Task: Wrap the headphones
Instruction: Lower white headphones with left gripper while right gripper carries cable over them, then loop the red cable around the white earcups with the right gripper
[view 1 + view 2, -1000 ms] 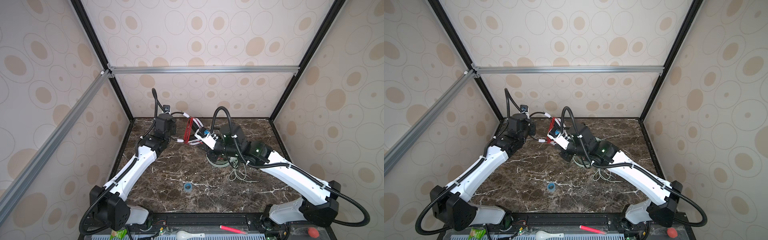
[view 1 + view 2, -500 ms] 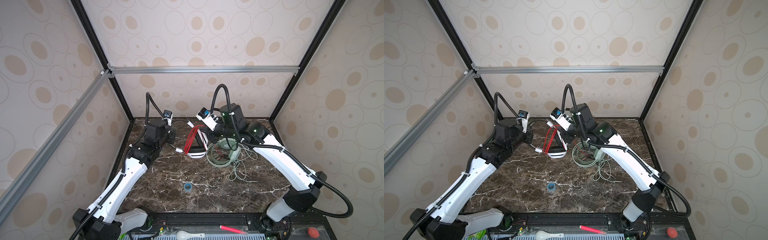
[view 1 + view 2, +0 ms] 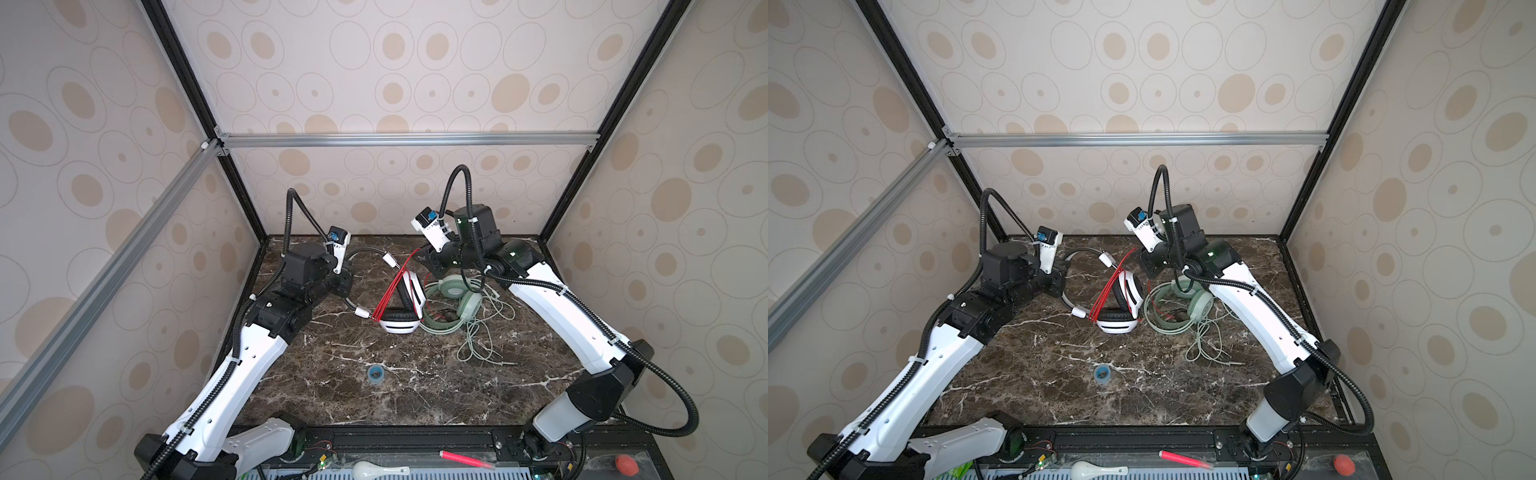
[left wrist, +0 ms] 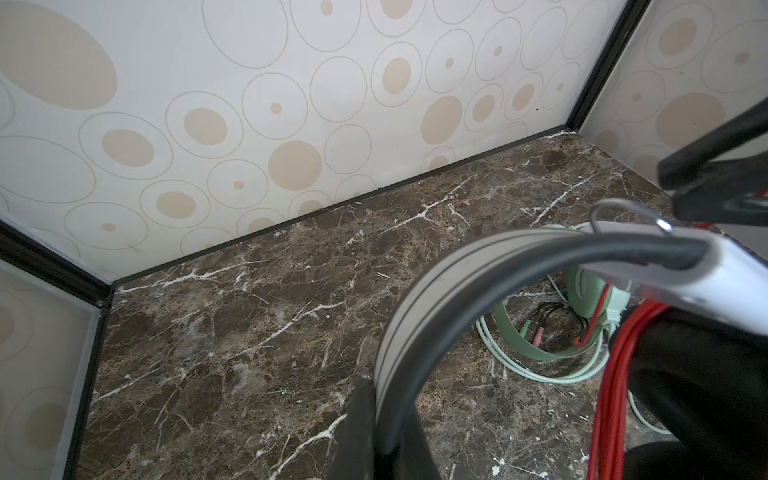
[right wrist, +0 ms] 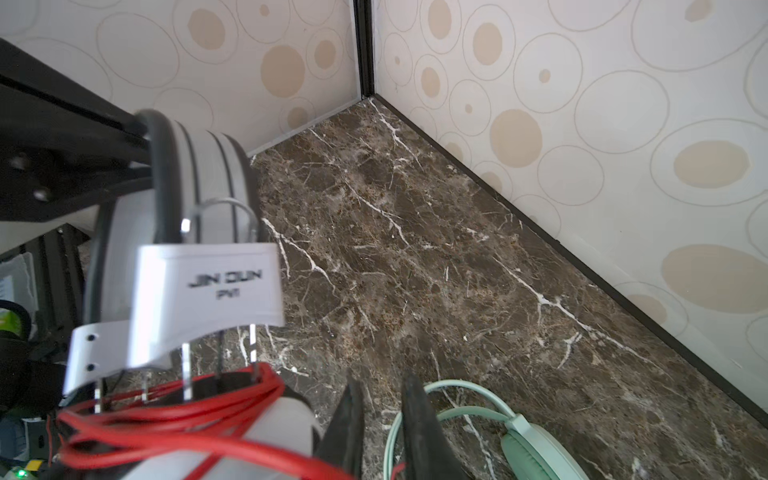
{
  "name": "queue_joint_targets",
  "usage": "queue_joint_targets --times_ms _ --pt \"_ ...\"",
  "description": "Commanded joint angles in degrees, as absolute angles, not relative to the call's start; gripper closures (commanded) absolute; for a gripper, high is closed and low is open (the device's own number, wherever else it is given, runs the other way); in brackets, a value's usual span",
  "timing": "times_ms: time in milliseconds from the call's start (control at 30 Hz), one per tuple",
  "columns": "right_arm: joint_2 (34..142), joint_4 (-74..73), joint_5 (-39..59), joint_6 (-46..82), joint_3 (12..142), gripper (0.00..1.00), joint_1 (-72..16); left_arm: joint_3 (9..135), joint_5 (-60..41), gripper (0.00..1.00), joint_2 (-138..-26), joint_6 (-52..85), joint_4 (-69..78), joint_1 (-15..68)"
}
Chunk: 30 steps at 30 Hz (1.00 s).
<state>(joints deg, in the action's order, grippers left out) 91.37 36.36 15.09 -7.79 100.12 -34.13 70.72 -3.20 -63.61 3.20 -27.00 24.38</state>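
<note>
Left wrist view looks along the grey headband of the white-and-black headphones [image 4: 419, 307], and the left gripper [image 4: 386, 432] is clamped tight on that band. In both top views this pair hangs over the back middle of the marble table [image 3: 415, 399]. Its lower earcup hangs above the surface, and its band arcs out to the left gripper's side. A red cord [image 3: 388, 291] is looped in several strands around the earcups, and one strand rises toward the right gripper [image 5: 381, 388].

In the right wrist view that gripper's fingers [image 5: 351, 419] stand slightly apart, and bare marble shows through the gap. The view is too cramped to tell whether the red strand still touches a finger.

The mint-green headphones [image 3: 469, 307] lie flat lower down beside the white pair, on the right arm's side. Their pale cord [image 3: 478, 347] sprawls loose across the table toward the front. A small blue ring [image 3: 375, 374] lies well apart from both pairs, nearer the front edge.
</note>
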Motion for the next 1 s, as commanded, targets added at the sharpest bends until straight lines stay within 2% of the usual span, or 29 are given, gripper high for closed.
queue_joint_targets --times_ms 0,300,600,967 --pt "89.77 32.35 18.81 -5.45 98.29 0.75 -32.65 73.21 -7.06 1.00 -61.04 7.08 -24.40 24.52" --pt "88.90 23.51 25.68 -4.18 91.18 0.59 -31.24 75.22 -8.47 1.00 -60.25 10.17 -23.20 24.52" --pt "81.36 7.91 29.89 -2.37 76.53 0.40 -30.40 83.39 -8.90 1.00 -63.02 13.68 -23.25 24.52" --pt "71.10 -3.49 31.84 5.47 61.27 0.33 -27.35 91.15 -12.02 1.00 -65.94 15.62 -23.03 24.52"
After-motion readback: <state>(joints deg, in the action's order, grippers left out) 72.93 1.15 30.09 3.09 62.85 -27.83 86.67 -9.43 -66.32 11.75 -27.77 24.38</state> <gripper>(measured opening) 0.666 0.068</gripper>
